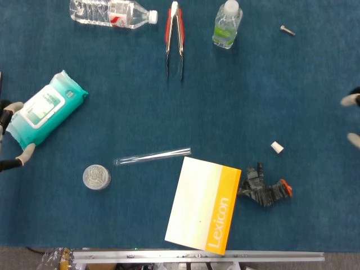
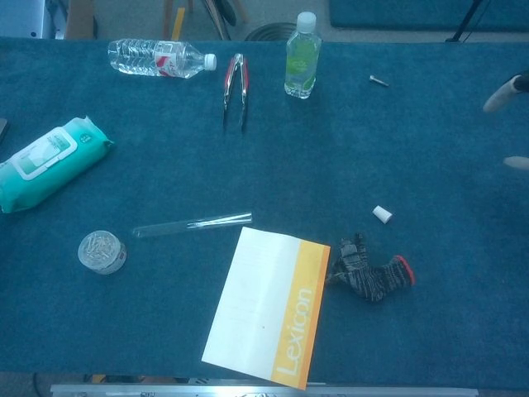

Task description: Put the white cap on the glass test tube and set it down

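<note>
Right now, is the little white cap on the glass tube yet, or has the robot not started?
Nothing looks done yet. The glass test tube lies bare on the table, and the white cap sits apart from it near the glove. Only fingertips of the left hand and right hand show at the edges, holding nothing. Picking both up, capping and setting down all remain.
</note>
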`<state>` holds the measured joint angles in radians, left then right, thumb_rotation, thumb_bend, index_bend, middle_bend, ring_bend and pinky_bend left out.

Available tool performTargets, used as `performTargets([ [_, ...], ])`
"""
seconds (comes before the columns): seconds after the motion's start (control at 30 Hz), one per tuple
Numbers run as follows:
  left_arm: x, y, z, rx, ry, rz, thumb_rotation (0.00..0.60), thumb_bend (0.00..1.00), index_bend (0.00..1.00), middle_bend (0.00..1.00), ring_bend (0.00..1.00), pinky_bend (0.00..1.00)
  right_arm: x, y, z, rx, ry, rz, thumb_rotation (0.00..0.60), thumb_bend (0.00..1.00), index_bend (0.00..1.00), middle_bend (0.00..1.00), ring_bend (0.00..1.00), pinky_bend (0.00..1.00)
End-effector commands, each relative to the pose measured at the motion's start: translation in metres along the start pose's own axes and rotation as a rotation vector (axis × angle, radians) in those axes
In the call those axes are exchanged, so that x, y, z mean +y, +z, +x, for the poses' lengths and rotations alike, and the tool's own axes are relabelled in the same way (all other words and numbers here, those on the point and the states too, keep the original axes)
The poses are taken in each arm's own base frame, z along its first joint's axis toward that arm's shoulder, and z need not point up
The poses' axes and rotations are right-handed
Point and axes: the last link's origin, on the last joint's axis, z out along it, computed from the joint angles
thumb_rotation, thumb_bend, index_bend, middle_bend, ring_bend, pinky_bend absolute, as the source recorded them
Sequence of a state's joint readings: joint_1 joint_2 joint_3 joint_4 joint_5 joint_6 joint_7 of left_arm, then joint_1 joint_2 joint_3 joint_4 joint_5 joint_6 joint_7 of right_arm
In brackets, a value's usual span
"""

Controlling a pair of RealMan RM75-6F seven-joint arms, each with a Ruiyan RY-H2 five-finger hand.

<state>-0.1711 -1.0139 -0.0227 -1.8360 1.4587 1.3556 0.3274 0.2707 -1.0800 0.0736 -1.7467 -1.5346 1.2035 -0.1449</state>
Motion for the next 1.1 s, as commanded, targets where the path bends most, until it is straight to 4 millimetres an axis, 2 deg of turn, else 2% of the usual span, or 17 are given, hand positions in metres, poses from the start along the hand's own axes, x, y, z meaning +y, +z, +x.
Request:
performTargets([
  [0.03,0.0,0.0,0.001,-0.001,0.0,-0.002,0.371,0.25,0.21,0.22,0.09,0.13,-0.019,0.02,-0.007,-0.031,-0.007,0.052,0.6,0.08,0.34,0.3,0.24,0.39],
  [0.23,-0.001,0.0,0.002,-0.004,0.001,-0.001,0.374,0.25,0.21,0.22,0.09,0.13,-0.042,0.046,-0.023,-0.093,-0.034,0.104,0.6,0.05,0.3,0.28,0.21,0.39],
  [0.47,-0.004,-0.003,0.002,-0.003,-0.005,0.008,0.367,0.25,0.21,0.22,0.09,0.13,-0.064,0.063,-0.046,-0.144,-0.062,0.144,0.6,0.04,0.28,0.27,0.19,0.39],
  [0.73,-0.007,-0.005,0.001,-0.006,-0.013,0.014,0.37,0.25,0.21,0.22,0.09,0.13,-0.079,0.068,-0.07,-0.189,-0.084,0.177,0.6,0.03,0.25,0.25,0.18,0.39],
  [1.1,-0.011,-0.008,-0.002,-0.011,-0.029,0.02,0.368,0.25,0.21,0.22,0.09,0.13,-0.082,0.067,-0.085,-0.223,-0.11,0.181,0.6,0.03,0.24,0.25,0.18,0.39],
])
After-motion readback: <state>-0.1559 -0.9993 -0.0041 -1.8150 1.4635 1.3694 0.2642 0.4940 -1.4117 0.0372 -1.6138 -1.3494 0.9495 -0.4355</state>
